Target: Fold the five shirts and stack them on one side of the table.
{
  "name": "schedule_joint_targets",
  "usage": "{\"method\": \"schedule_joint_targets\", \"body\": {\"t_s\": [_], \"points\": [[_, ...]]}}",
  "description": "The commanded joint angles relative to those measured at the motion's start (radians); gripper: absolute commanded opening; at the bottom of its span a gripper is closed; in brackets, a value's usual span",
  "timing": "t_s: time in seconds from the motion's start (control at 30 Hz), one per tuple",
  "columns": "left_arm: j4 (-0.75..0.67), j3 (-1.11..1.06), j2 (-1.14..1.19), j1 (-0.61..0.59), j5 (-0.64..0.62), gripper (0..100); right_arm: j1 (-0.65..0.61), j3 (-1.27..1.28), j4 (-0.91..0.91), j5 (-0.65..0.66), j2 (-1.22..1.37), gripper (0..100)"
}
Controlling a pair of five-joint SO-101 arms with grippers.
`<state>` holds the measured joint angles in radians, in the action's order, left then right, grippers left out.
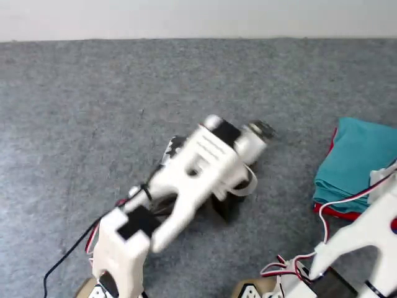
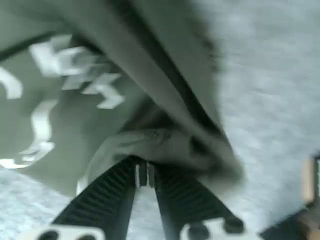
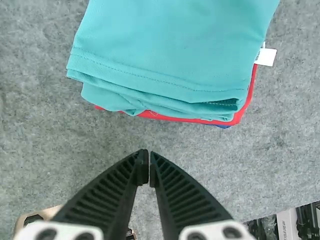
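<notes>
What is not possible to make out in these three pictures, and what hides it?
Left wrist view: held shirt blurred; its white print is unreadable.
High view: same shirt mostly hidden under the left arm.
High view: folded stack cut off by the right edge.
Right wrist view: teal shirt covers the stack's lower shirts; their number is unclear.

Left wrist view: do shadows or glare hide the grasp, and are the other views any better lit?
Left wrist view: deep shadow in the shirt folds by the left hand, no glare. Right wrist view: even light on the stack. High view: the shirt lies dark under the arm.
</notes>
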<state>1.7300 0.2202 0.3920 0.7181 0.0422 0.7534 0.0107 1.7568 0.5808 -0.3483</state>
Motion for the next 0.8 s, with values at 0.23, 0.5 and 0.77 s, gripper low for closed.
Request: {"method": "schedule_joint_targets", "body": {"t_s": [0.23, 0.5, 0.77], "points": [[0.023, -0.051, -0.275, -0.089, 0.046, 1, 0.007, -0.003, 0.038, 0.008, -0.038, 1.2], [0.021, -0.085, -0.192, -0.15, 0.049, 1, 0.004, -0.003, 0.038, 0.002, -0.038, 1.2], [0.023, -0.143, 0.051, 0.094, 0.044, 1, 0.007, -0.003, 0.038, 0.006, -0.038, 1.2]]}}
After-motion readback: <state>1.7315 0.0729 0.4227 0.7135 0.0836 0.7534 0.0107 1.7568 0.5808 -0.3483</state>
